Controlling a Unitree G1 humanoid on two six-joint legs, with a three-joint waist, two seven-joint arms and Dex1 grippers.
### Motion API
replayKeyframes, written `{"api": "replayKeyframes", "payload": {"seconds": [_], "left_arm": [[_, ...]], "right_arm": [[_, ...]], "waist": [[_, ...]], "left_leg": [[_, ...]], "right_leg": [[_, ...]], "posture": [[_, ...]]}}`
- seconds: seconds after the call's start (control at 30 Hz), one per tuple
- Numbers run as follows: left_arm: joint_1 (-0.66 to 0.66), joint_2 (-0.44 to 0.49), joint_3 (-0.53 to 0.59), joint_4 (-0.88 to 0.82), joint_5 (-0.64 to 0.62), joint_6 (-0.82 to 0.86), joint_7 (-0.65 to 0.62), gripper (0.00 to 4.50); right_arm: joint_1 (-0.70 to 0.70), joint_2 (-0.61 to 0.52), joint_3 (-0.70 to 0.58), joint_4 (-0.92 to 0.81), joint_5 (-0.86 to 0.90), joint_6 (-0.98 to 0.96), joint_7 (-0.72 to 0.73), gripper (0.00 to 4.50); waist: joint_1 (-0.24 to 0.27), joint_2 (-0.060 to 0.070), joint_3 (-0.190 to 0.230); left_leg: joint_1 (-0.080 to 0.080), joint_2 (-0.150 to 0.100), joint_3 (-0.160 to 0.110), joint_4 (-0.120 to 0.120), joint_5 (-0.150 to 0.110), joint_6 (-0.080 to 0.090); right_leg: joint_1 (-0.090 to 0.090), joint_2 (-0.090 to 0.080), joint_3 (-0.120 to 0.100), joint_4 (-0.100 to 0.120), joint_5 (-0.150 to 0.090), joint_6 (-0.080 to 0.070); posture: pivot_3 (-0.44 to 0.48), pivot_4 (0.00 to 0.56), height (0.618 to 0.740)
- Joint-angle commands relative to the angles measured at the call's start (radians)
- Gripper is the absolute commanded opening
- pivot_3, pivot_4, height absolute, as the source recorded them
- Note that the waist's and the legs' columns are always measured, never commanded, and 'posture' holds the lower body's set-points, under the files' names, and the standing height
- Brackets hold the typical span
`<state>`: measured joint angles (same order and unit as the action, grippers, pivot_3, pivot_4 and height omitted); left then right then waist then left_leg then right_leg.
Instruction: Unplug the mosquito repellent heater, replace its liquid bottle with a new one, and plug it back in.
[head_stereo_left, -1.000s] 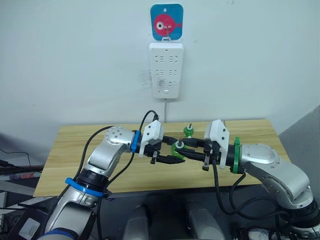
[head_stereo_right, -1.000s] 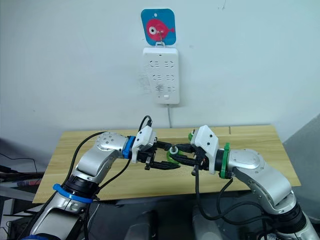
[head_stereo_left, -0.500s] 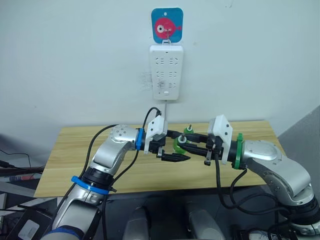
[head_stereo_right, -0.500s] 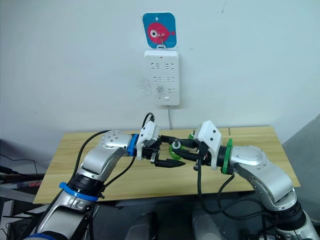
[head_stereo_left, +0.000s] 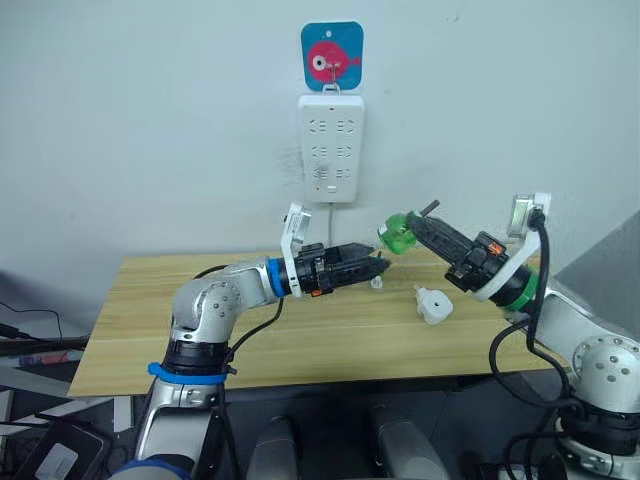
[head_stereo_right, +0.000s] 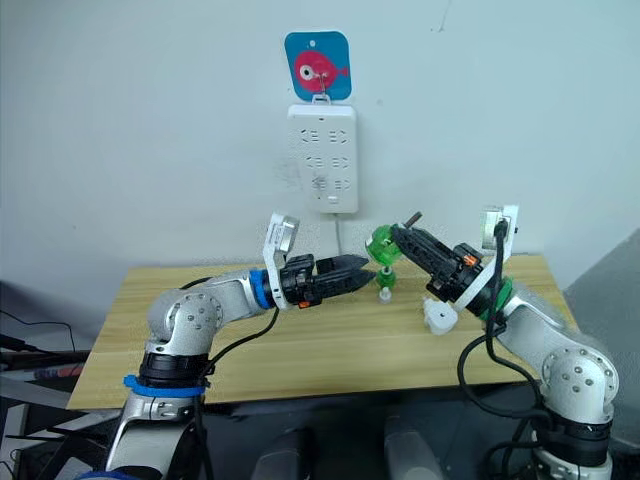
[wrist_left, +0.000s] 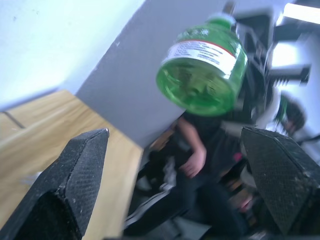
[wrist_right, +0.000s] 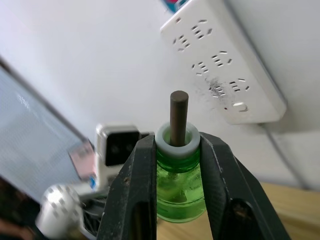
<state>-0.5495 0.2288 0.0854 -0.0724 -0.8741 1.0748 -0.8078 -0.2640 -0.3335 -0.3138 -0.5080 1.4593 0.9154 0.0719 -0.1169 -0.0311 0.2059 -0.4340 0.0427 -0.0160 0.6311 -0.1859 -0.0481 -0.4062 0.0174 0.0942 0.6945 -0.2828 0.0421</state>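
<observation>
Since a second ago both arms are swinging apart. Wooden table (head_stereo_left: 200, 340) is carrying the mosquito repellent heater (head_stereo_left: 432, 304), lying loose near its right end. My right gripper (wrist_right: 172, 150) is clamping the green bottle (head_stereo_left: 398, 234) mid-air; my left gripper (wrist_left: 175, 165) is pointing at it, fingers spread, empty.

Two bottles (wrist_right: 177, 185) (head_stereo_right: 384, 290), perhaps; one heater (head_stereo_left: 432, 305).

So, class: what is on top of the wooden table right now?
On the wooden table lie the white heater and a small bottle. The right tool holds the green bottle above it. The table under the arms is visible.
</observation>
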Motion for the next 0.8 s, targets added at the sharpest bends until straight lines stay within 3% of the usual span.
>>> {"api": "replayKeyframes", "payload": {"seconds": [0.03,0.37,0.7,0.8], "left_arm": [[-0.023,-0.080,0.095,-0.039,-0.143,0.072,0.146,4.50],[-0.061,-0.208,0.210,-0.017,-0.424,0.124,0.437,4.50],[-0.064,-0.204,0.183,-0.007,-0.598,0.110,0.577,4.50],[-0.062,-0.200,0.178,-0.001,-0.637,0.095,0.605,3.88]], "right_arm": [[0.014,0.025,0.010,-0.038,0.195,-0.084,-0.160,0.82],[0.011,0.040,0.097,-0.071,0.382,-0.251,-0.356,0.82],[0.025,0.024,0.157,-0.091,0.385,-0.315,-0.369,0.82],[0.030,0.021,0.165,-0.093,0.387,-0.325,-0.364,0.82]], "waist": [[0.000,-0.001,-0.003],[0.002,-0.001,-0.011],[0.002,0.000,-0.013],[0.002,0.000,-0.013]], "left_leg": [[0.000,0.000,0.000,0.000,0.000,0.000],[0.000,-0.001,0.000,0.000,0.000,0.000],[0.000,-0.001,0.000,0.000,0.000,0.000],[0.000,-0.001,0.000,0.000,0.000,0.000]], "right_leg": [[0.000,0.000,0.000,0.000,0.000,0.000],[0.000,0.000,0.001,0.000,0.000,0.000],[0.000,0.000,0.001,0.000,0.000,0.000],[0.000,0.000,0.001,0.000,0.000,0.000]], "posture": [[-0.135,0.126,0.740],[-0.129,0.123,0.740],[-0.130,0.122,0.740],[-0.129,0.123,0.740]]}}
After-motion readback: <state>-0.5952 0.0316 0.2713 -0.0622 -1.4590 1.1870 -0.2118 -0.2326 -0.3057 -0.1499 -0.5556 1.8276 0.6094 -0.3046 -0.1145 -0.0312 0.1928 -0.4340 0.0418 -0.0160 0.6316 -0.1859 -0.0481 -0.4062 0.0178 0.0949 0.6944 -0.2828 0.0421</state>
